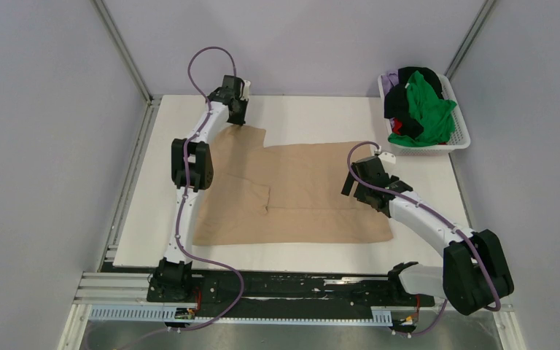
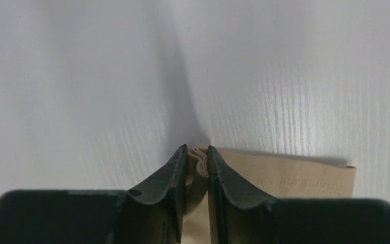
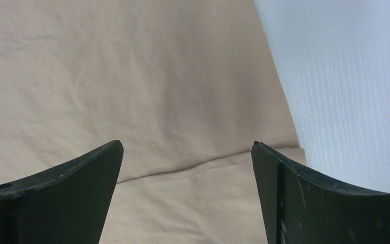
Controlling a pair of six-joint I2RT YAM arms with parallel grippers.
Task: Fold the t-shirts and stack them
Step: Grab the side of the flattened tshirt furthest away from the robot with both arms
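From above, a white table sits between pale grey walls, with the tan t-shirt spread flat across its middle. At the far right corner, a white basket holds a green shirt, a black shirt and a purple shirt in a heap. The left gripper is at the tan t-shirt's far left corner, and the right gripper is over its right edge. In the left wrist view, the jaws are clamped on a bunched fold of tan hem. In the right wrist view, the fingers are spread wide above the cloth, grasping nothing.
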